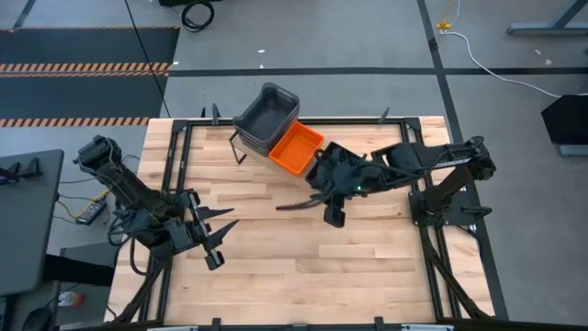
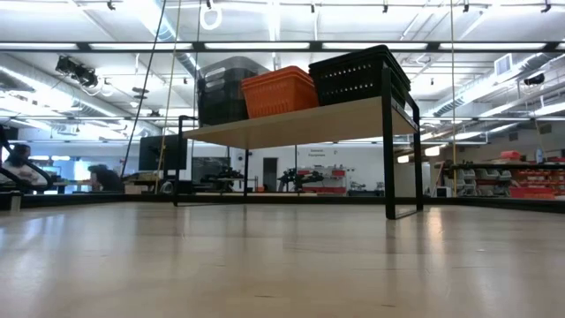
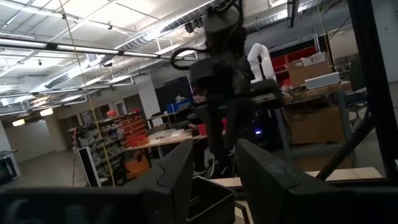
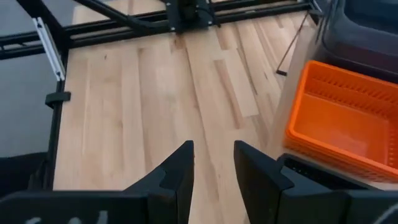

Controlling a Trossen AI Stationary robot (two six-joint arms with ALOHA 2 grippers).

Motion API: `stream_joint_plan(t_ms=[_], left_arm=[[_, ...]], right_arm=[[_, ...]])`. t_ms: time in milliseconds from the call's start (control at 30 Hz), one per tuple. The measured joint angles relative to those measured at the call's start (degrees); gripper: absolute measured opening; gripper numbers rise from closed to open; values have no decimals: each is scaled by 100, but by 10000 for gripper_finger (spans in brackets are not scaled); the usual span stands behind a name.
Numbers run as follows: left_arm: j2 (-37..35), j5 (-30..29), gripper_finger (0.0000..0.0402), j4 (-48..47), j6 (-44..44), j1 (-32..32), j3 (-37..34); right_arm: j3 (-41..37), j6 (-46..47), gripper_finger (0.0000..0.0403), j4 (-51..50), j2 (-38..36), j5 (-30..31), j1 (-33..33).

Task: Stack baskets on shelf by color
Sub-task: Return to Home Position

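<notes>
The shelf point(image 2: 300, 124) stands at the table's far middle on thin black end frames. On its plank stand a grey basket stack point(image 2: 221, 88), an orange basket point(image 2: 278, 91) and a black slotted basket point(image 2: 362, 75), side by side. In the high view the grey stack point(image 1: 268, 115) and the orange basket point(image 1: 296, 147) show, and my right arm covers most of the black one. My right gripper point(image 1: 308, 211) is open and empty, just in front of the shelf's right end and above the table. My left gripper point(image 1: 220, 237) is open and empty at the table's near left.
Bare slatted tabletop point(image 1: 303, 267) lies between the two grippers and toward the near edge. A black metal frame point(image 1: 179, 138) runs around the table's edges. In the right wrist view the orange basket point(image 4: 342, 124) lies close beside my right gripper point(image 4: 214, 162).
</notes>
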Motion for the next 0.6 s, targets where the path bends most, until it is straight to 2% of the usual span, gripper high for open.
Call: stream_joint_plan(t_ms=[133,300,367,433,600], left_arm=[[0,-2,130,0,-5,0,0],[0,0,130,-5,-30,0,0],[0,0,130,-22,-53,0,0],[0,0,130,-24,-53,0,0],[0,0,130,-24,-53,0,0]], right_arm=[[-2,-10,120,55,0,447,378],[-145,-119,120,40,-144,1387,809],[-431,-50,120,223,-346,1442,867],[-952,-8,120,673,-582,1137,902],[-2882,-326,118,2532,-1125,-362,1185]])
